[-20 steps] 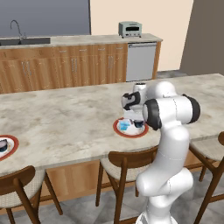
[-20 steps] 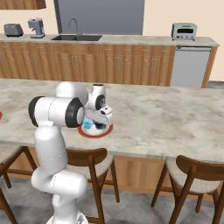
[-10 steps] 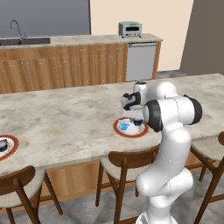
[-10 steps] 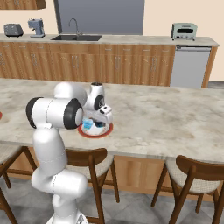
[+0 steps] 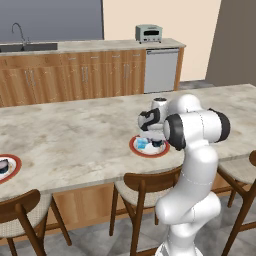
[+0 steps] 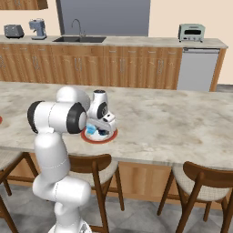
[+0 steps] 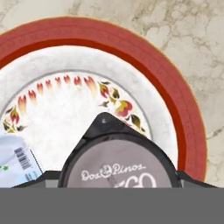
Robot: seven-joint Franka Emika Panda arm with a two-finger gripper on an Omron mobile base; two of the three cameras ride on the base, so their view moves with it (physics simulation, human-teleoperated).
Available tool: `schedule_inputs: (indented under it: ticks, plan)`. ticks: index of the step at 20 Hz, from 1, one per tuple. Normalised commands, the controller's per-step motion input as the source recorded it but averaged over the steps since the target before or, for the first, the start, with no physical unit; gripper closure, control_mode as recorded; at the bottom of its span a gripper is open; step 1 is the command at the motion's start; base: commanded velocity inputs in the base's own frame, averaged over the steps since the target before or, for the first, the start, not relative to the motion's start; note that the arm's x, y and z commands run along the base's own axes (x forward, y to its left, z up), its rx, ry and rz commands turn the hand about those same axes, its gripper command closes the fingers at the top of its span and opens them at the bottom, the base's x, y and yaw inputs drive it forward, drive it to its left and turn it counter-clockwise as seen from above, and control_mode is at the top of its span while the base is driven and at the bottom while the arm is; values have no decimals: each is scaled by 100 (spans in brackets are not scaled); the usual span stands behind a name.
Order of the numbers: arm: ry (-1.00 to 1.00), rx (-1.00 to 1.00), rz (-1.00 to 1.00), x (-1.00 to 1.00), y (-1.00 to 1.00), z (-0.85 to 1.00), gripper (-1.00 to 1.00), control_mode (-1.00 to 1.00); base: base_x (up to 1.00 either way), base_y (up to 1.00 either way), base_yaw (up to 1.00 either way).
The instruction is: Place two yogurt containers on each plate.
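Held between the pincer's fingers, a dark yogurt cup [image 7: 119, 164] hangs just above the near-edge plate [image 7: 175, 100] beside the blue container [image 7: 15, 159]. Lifting away carelessly could carry the cup off. The other plate [image 5: 12, 167] lies near the table's left end.

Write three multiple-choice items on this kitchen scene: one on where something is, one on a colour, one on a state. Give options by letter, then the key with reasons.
1. Where is the light blue yogurt box?
A. by the sink
B. on the near plate
C. on a chair

2. What colour is that plate's broad rim?
A. red
B. green
C. black

3. How does the dark yogurt cup stand?
A. on its side on the counter
B. hanging over the floor
C. pale lid up, over the plate

Key: B, the box lies inside the rim beside the gripper; A, the hand view shows a red band; C, the lettered lid faces the camera above the plate's white centre.
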Motion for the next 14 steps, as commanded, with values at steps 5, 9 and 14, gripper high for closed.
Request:
schedule_inputs:
  ticks: [5, 9, 14]
  plan:
    - [-7, 0, 0, 0, 0, 0, -100, -100, 0, 0, 0]
    - [-5, 0, 0, 0, 0, 1, -100, -100, 0, 0, 0]
    - [-5, 0, 0, -18, 0, 31, -100, -100, 0, 0, 0]
